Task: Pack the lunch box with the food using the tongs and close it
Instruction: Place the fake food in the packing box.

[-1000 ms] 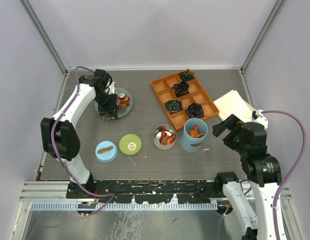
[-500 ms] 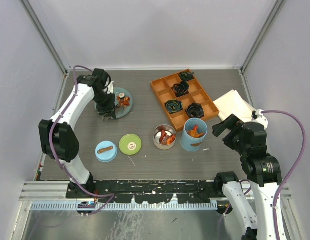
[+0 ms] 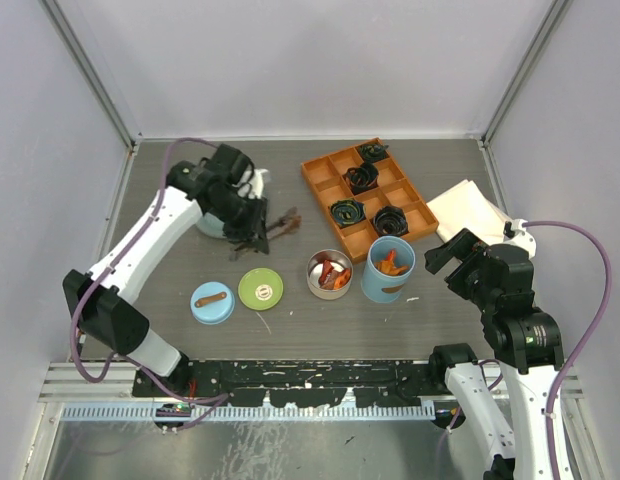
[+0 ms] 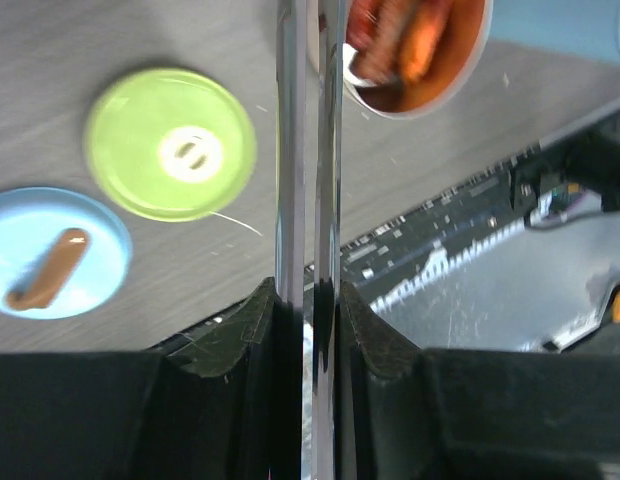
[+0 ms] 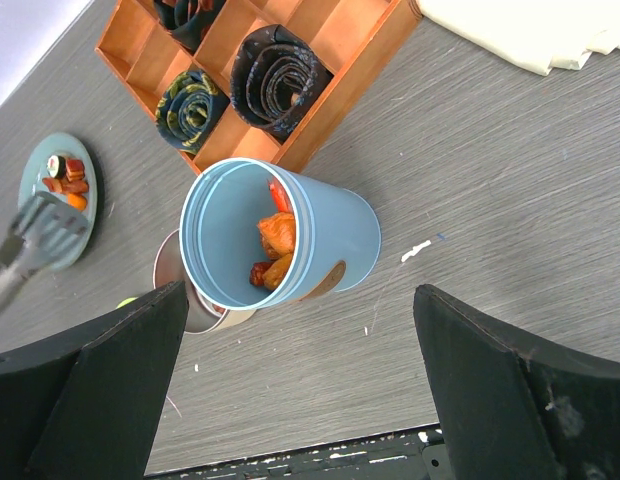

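Bright, even light from overhead, only soft shadows on the table (image 3: 430, 325). Left wrist view: white glare streaks down the tongs (image 4: 288, 150), and the steel tin (image 4: 468, 45) up top is smeared with blur.

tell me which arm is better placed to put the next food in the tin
Left. The left jaws grip the tongs, close to the steel tin; the right jaws are open, empty.
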Robot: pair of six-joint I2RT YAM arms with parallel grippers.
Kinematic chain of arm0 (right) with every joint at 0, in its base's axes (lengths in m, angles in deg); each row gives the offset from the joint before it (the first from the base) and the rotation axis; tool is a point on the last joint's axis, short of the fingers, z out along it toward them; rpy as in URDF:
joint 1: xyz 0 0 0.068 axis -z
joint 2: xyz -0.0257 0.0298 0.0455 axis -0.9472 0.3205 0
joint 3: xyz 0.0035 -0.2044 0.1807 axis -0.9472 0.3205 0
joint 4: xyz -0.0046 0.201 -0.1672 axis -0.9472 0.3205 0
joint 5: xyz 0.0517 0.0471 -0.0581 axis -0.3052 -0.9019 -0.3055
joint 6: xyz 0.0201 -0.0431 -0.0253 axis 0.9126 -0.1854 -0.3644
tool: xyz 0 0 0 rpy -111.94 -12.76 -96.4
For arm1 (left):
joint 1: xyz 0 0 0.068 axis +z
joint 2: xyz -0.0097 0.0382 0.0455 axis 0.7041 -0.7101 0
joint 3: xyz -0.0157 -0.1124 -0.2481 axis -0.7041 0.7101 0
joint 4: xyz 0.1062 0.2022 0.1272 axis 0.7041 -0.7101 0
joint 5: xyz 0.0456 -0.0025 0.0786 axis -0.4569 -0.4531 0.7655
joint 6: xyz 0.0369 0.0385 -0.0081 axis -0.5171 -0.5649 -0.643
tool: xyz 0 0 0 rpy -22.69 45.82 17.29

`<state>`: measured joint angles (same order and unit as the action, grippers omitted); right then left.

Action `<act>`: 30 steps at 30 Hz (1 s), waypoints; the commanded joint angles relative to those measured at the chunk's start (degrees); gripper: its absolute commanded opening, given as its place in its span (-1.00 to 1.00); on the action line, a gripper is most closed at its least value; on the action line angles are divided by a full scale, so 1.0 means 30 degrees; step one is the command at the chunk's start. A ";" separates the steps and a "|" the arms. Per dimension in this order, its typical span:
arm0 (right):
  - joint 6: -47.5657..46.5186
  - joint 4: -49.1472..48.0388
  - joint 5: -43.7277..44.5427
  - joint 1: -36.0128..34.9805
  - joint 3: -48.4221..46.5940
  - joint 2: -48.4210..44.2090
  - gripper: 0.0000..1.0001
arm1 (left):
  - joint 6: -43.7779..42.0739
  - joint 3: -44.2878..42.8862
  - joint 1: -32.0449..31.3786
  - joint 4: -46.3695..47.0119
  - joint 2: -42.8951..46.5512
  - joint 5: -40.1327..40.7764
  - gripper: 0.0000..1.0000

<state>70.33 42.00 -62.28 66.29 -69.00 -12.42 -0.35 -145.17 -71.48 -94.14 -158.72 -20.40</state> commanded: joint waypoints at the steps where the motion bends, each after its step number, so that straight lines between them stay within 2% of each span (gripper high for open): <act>1: 0.0187 -0.0561 -0.0101 0.0061 -0.0383 -0.0157 0.99 | 0.1371 0.0191 -0.3369 0.0000 0.0404 -0.1372 -0.72; 4: 0.0202 -0.0523 -0.0096 0.0061 -0.0395 -0.0233 0.99 | 0.1384 0.0232 -0.5087 -0.0549 -0.0085 -0.0690 -0.72; 9: 0.0114 -0.0348 0.0045 0.0061 -0.0504 -0.0290 0.99 | 0.1032 0.0038 -0.6316 -0.1626 -0.0653 -0.0118 -0.72; 22: 0.0116 -0.0350 0.0166 0.0061 -0.0275 -0.0381 0.99 | 0.0504 -0.0430 -0.6932 -0.1746 -0.1560 -0.0187 -0.60; 25: 0.0089 -0.0361 0.0210 0.0061 -0.0226 -0.0382 0.99 | 0.0357 -0.0764 -0.6941 -0.2130 -0.1859 0.0212 -0.43; 30: 0.0057 -0.0350 0.0342 0.0061 -0.0196 -0.0331 1.00 | 0.0307 -0.1297 -0.6938 -0.2384 -0.1860 0.1044 -0.30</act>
<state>70.33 42.07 -62.22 66.29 -69.00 -12.94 1.37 -145.39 -92.02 -99.78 -165.15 -18.92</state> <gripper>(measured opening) 0.998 0.335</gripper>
